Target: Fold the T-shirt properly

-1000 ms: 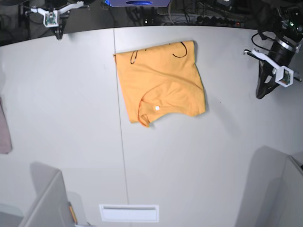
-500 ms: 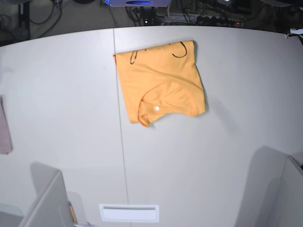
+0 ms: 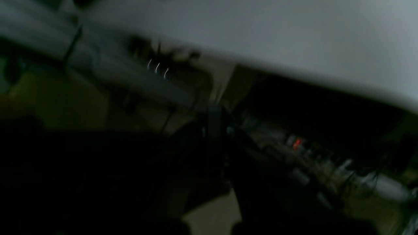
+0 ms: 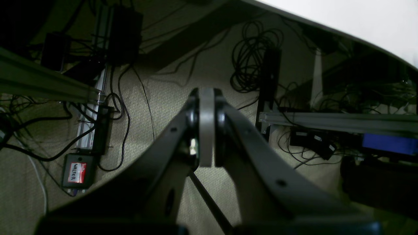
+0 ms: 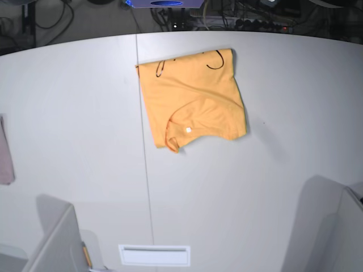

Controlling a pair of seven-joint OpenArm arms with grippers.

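The light-orange T-shirt lies folded into a rough rectangle on the white table, right of the table's seam. Thin black line marks show along its far edge and a small white tag near its front corner. Neither arm shows in the base view. In the right wrist view my right gripper is shut with nothing in it, hanging over the cabled floor beyond the table edge. The left wrist view is dark and blurred, with only the table's edge and clutter below it. My left gripper is shut and I cannot make out anything in it.
A small pinkish cloth lies at the table's left edge. A white slotted plate sits at the front edge. Grey panels rise at the front left and front right. Cables and boxes lie behind the table.
Both arms, seen at the far corners a second ago, have pulled out of the base view. The T-shirt has not moved.
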